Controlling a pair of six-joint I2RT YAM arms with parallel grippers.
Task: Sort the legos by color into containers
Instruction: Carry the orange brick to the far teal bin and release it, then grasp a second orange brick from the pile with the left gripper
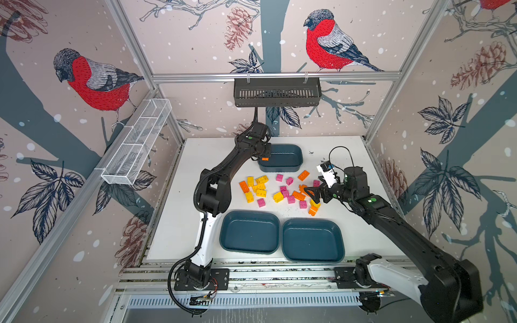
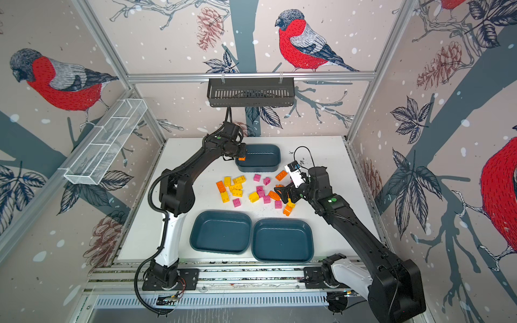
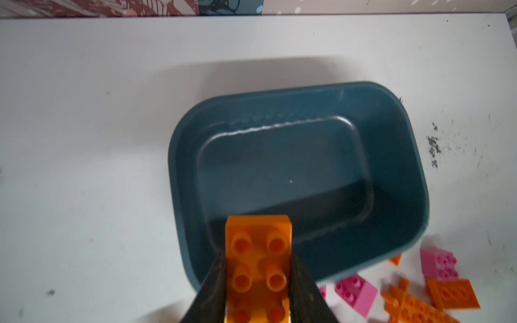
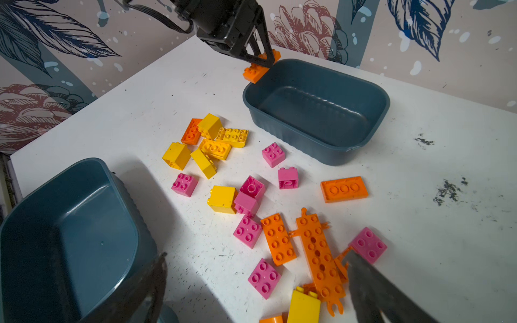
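You're looking at an orange brick (image 3: 258, 251), yellow bricks (image 4: 222, 199), pink bricks (image 4: 264, 278), dark teal tubs (image 4: 321, 152), a scuffed white table (image 4: 419, 237) and pale wallpaper (image 1: 181, 56) printed with red-breasted birds

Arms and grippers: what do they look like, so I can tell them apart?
Both are black with a white lower link and a green dot marker. The left arm has a black ribbed hose at its base; the right arm carries a white wrist camera with a looped black cable. The left gripper and right gripper have black triangular fingers.
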